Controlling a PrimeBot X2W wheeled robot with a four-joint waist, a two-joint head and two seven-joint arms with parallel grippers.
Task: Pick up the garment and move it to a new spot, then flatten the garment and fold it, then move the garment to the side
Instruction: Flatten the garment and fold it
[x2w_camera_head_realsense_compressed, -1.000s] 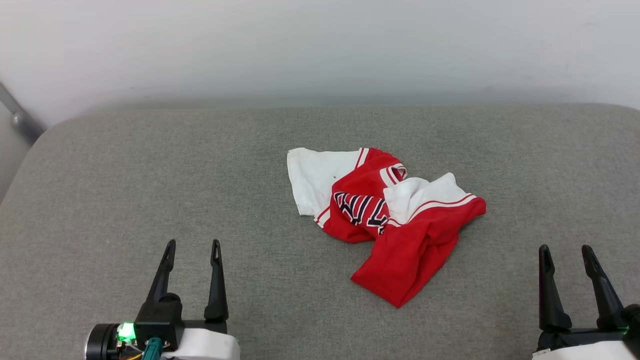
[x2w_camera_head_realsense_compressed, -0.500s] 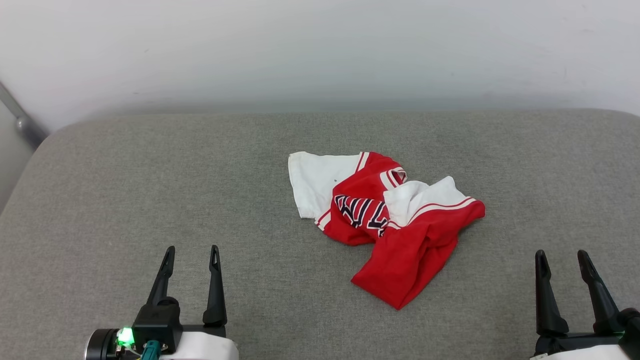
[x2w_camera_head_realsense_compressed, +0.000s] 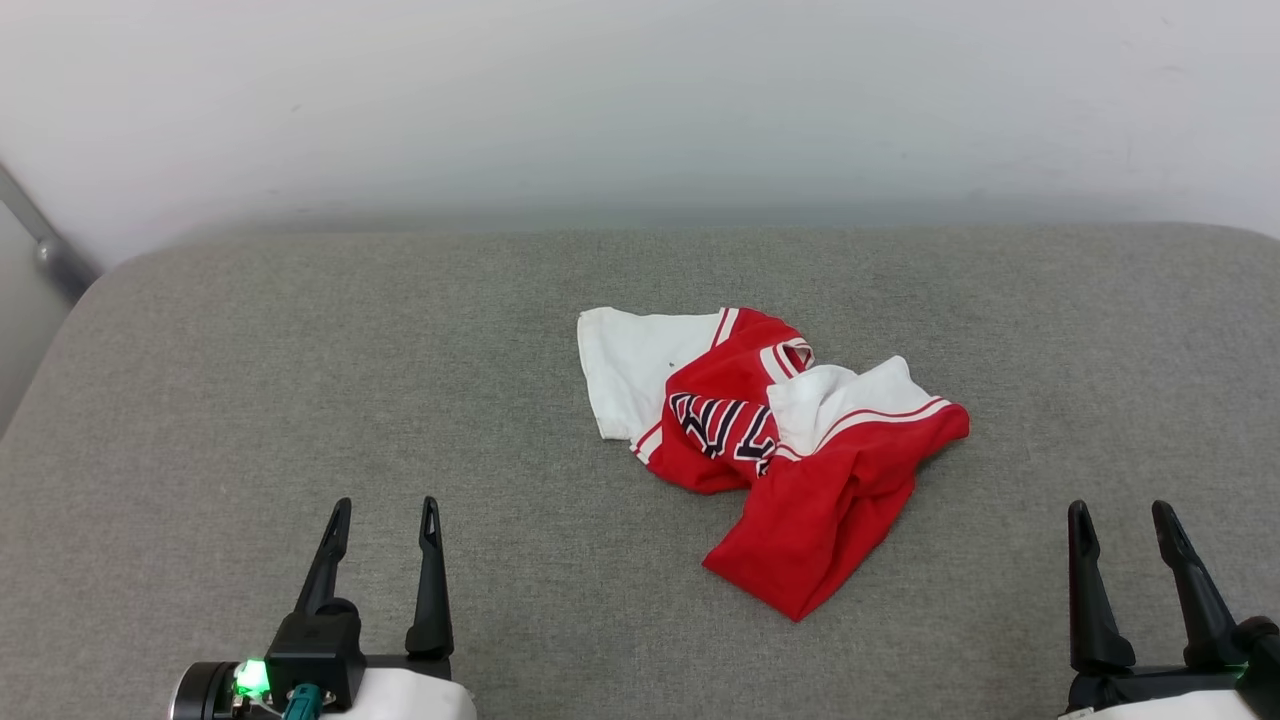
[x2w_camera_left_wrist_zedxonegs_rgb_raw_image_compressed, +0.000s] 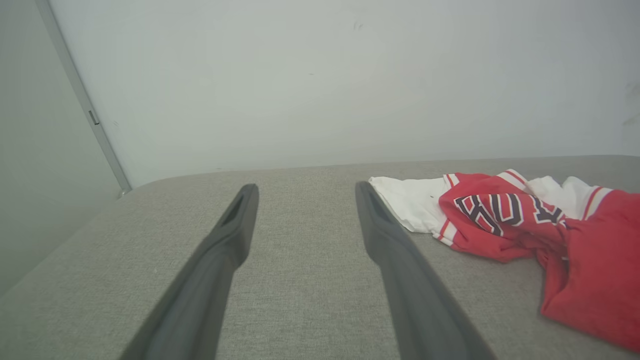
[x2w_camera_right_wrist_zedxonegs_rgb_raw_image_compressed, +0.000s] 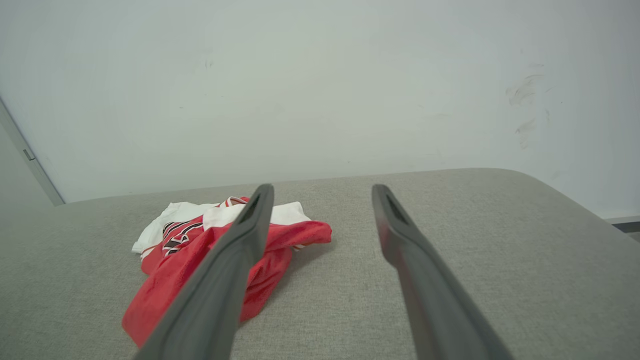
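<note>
At the lower left of the head view, the left gripper (x2w_camera_head_realsense_compressed: 387, 505) points up the frame over a grey fabric-covered surface (x2w_camera_head_realsense_compressed: 250, 380), its jaws spread wide with nothing between them. At the lower right, the right gripper (x2w_camera_head_realsense_compressed: 1120, 508) is posed the same way, jaws wide and empty.

Farther up, just right of centre and well apart from both grippers, the red jersey T-shirt (x2w_camera_head_realsense_compressed: 820, 490) lies crumpled on the surface. Its nearest part is a red flap reaching toward the bottom of the frame. Above that, black white-outlined letters show on a fold in the middle of the heap. One white sleeve spreads flat at the upper left of the heap. The other, with red-and-white striped trim, is bunched at its upper right.

Beyond the shirt the surface ends in a rounded far edge against a pale wall (x2w_camera_head_realsense_compressed: 640, 100). A grey metal bar (x2w_camera_head_realsense_compressed: 45, 245) slants at the frame's upper left edge.
</note>
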